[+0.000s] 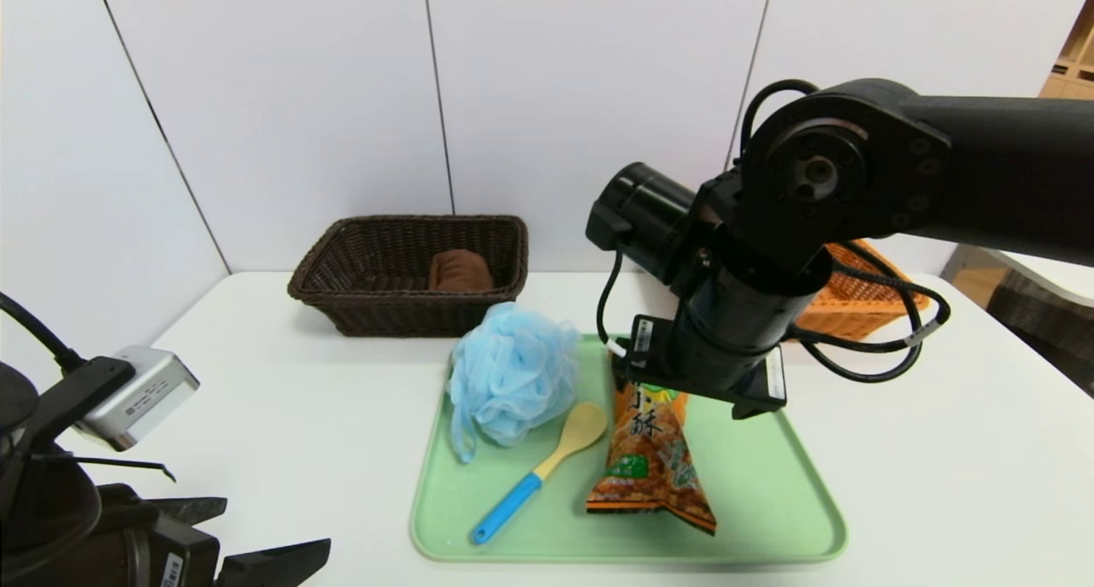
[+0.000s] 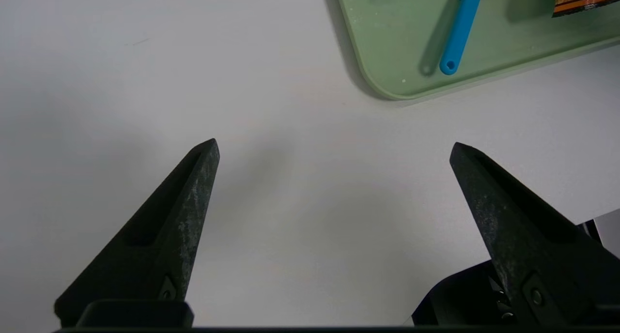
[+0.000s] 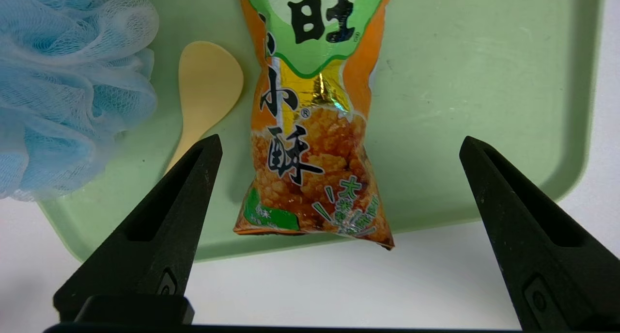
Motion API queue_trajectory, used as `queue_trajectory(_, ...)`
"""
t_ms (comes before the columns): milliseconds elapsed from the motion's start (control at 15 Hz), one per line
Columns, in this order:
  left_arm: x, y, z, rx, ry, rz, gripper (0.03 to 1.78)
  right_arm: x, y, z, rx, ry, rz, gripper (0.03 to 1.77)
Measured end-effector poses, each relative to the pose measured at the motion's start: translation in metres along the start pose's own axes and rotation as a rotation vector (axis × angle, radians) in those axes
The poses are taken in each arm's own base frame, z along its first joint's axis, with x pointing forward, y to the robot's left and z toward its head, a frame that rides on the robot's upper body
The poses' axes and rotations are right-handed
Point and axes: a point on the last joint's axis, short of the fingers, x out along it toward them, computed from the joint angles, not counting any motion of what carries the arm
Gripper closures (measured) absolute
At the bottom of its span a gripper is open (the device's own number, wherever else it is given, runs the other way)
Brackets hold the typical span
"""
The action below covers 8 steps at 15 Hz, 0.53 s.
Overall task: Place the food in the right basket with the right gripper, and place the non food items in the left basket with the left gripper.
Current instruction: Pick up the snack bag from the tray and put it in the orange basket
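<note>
Here the left gripper (image 2: pixel 334 144) is parked open over the tabletop (image 2: pixel 242 105), while the right gripper (image 3: pixel 339 144) is spread wide above the snack bag (image 1: pixel 651 467) on the tray (image 1: pixel 769 493), likely light, crinkly, slippery, best pinched mid-body.

Head view: from high above, facing forward and down over the white table (image 1: pixel 897 450), taking in the green tray (image 1: pixel 769 484), both baskets and the wall behind. Left wrist view: low and close over bare table (image 2: pixel 290 178), looking between two black fingers (image 2: pixel 184 216), catching only one tray corner (image 2: pixel 387 56). Right wrist view: close above the tray (image 3: pixel 484 81), facing nearly straight down. Shared by all three: the tray, with the spoon (image 1: pixel 547 463) and the snack bag (image 3: pixel 310 144).
</note>
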Motion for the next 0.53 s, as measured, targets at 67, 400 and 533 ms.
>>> queue_trajectory(67,0.0,0.0,0.0,0.0,-0.001,-0.001,0.12,0.005,0.002,0.0,-0.001,0.005,-0.008,0.1)
queue_trajectory(400,-0.003,0.001,-0.001,-0.002,-0.012,-0.007,0.12,0.031,0.014,0.001,-0.003,0.017,-0.026,0.1)
queue_trajectory(533,-0.005,0.001,-0.001,-0.003,-0.016,-0.011,0.12,0.041,0.018,0.001,-0.005,0.022,-0.036,0.1)
